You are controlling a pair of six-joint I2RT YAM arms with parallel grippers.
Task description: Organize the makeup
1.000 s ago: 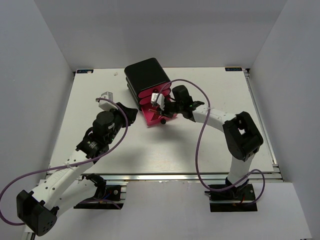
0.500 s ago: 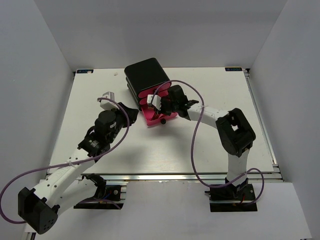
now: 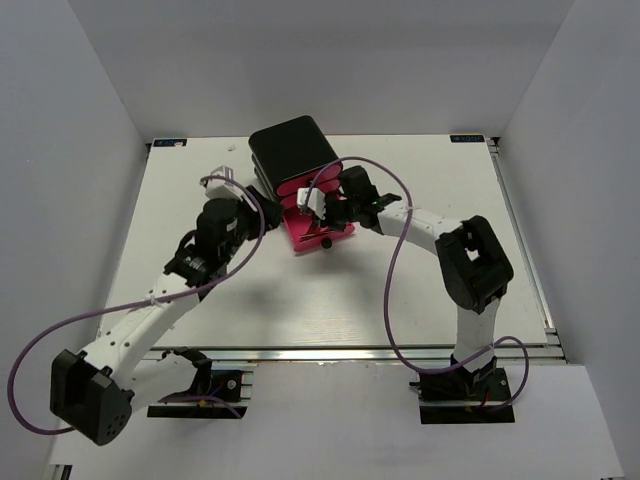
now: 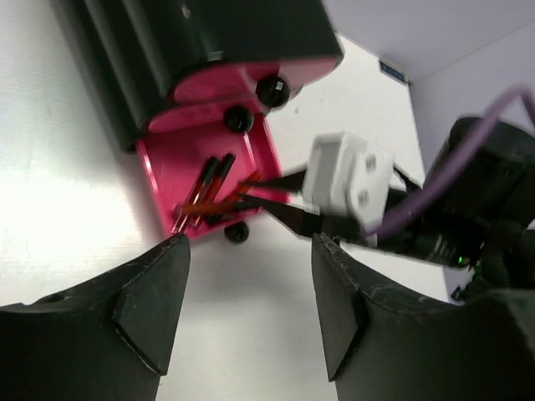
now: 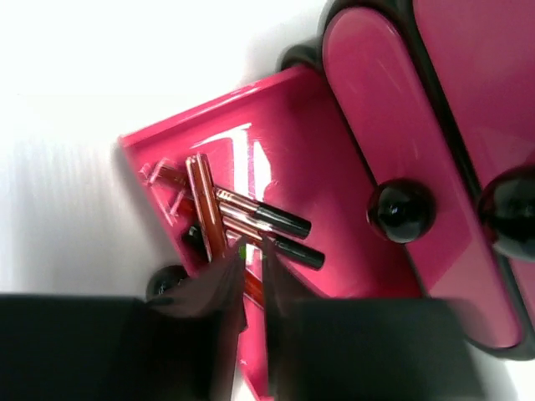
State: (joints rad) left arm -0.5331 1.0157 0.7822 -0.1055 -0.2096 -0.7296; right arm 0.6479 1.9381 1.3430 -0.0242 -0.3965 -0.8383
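A: What colours do you get on the box?
B: I see a plain black box (image 3: 292, 148) with glossy hot-pink drawers (image 5: 276, 167) — each carries a round black knob (image 5: 401, 210).
A: And the lip sticks?
B: The lip sticks (image 5: 267, 214) read dark red to brownish, with black caps. My jaws are black, the left arm (image 3: 130, 335) and right arm (image 3: 420, 228) white with black joints, the cables (image 3: 389, 310) purple — all over a plain white desk (image 3: 330, 300).
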